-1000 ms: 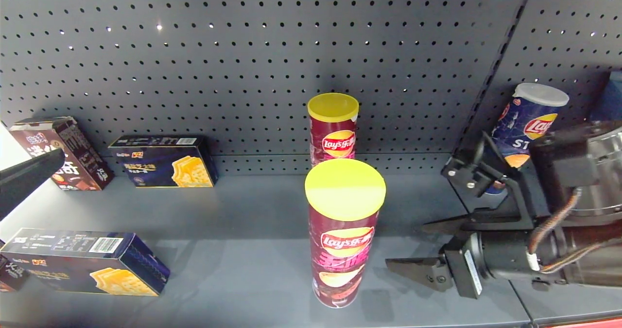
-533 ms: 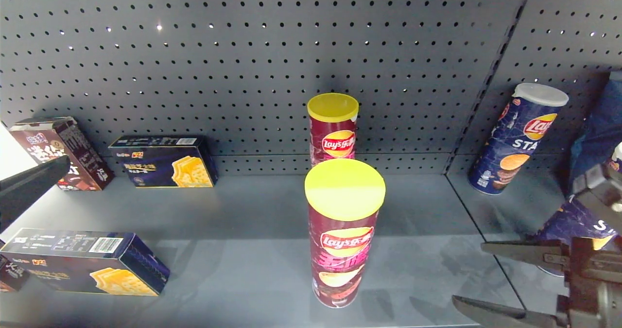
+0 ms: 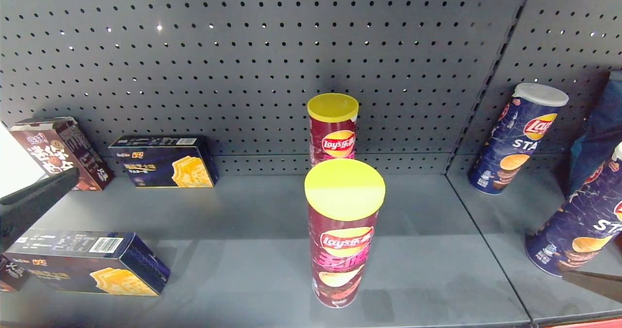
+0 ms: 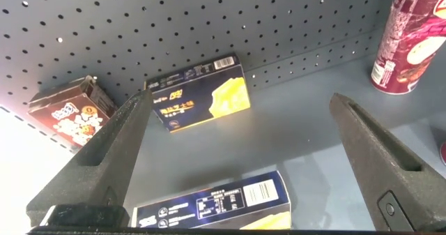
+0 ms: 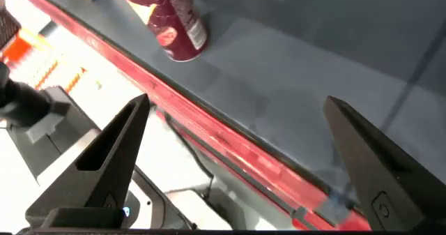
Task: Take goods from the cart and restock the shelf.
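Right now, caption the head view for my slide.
Grey pegboard shelf: a maroon yellow-lidded chip can stands before its twin, navy cracker boxes at left, blue chip cans at right.

Dark blue chip tube (image 3: 576, 231) at 4 o'clock runs off the edge; front maroon yellow-lidded tube (image 3: 342, 235) hides the base of the rear maroon tube (image 3: 333, 133).

Grey shelf (image 3: 243, 211), chip cans (image 3: 343, 250), biscuit boxes (image 3: 165, 162)

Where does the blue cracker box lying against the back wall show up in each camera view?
Head view: the cracker box lies far back on the robot's left, at the foot of the pegboard.
Left wrist view: cracker box, again under the pegboard.
Right wrist view: not in it.
Shared landmark: the brown box beside it.
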Controlling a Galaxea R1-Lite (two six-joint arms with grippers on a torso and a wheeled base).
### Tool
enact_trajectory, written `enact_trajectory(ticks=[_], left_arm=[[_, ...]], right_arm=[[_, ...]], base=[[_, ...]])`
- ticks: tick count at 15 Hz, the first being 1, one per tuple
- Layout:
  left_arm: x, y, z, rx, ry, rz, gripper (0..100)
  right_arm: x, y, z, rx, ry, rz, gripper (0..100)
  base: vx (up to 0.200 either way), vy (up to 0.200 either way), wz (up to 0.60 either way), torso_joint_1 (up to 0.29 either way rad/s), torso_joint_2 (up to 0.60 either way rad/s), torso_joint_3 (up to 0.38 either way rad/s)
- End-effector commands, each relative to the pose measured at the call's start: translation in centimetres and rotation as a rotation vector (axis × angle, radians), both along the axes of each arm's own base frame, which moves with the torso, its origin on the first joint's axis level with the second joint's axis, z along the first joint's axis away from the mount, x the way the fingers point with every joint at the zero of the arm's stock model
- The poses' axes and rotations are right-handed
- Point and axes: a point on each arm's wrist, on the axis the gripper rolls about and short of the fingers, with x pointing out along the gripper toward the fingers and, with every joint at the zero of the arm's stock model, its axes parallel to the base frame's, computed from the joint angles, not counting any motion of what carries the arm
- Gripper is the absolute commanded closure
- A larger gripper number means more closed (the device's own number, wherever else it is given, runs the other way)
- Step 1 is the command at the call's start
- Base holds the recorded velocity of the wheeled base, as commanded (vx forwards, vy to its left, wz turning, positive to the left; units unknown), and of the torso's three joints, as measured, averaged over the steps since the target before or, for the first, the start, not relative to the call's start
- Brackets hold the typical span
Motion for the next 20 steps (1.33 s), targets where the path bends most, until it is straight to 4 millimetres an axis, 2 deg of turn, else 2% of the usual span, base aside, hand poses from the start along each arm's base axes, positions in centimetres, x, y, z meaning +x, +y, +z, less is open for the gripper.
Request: enact_trajectory(ticks=[1,4,6,8,11,13,15,17,19,20], left_arm=[[0.1,0.0,-0.1,0.001,0.003,0.001,0],[0.0,0.0,-0.1,0.001,0.002,0.001,0],[0.1,0.0,-0.1,0.002,0.005,0.001,0],[0.1,0.0,-0.1,0.001,0.005,0.001,0],[0.0,0.0,-0.1,-0.001,0.002,0.001,0],[0.0,0.0,-0.1,-0.001,0.001,0.001,0],[0.0,0.0,-0.1,-0.001,0.001,0.004,0],[0.0,0.0,0.0,-0.003,-0.002,0.001,0],[0.0,0.0,0.0,-0.004,-0.003,0.003,0],[0.0,0.0,0.1,-0.005,-0.006,0.003,0]], right_arm=[[-1.2,-1.7,-0.5,0.044,-0.032,-0.027,0],[-1.7,-3.2,-1.5,0.063,-0.052,-0.159,0],[-2.6,-4.5,-2.4,0.086,-0.085,-0.336,0],[-3.0,-5.0,-2.5,0.094,-0.110,-0.481,0],[-3.9,-5.7,-3.4,0.081,-0.157,-0.808,0],[-5.7,-5.6,-5.9,0.038,-0.226,-0.968,0],[-7.1,-4.9,-8.9,-0.015,-0.305,-1.040,0],[-7.1,-4.8,-12.6,-0.094,-0.302,-1.089,0],[-7.0,-4.9,-12.9,-0.078,-0.317,-1.137,0],[-6.9,-4.8,-13.2,-0.114,-0.294,-1.081,0]], base=[[0.000,0.000,0.00,0.000,0.00,0.000],[0.000,0.000,0.00,0.000,0.00,0.000],[0.000,0.000,0.00,0.000,0.00,0.000],[0.000,0.000,0.00,0.000,0.00,0.000],[0.000,0.000,0.00,0.000,0.00,0.000],[0.000,0.000,0.00,0.000,0.00,0.000],[0.000,0.000,0.00,0.000,0.00,0.000],[0.000,0.000,0.00,0.000,0.00,0.000],[0.000,0.000,0.00,0.000,0.00,0.000],[0.000,0.000,0.00,0.000,0.00,0.000]])
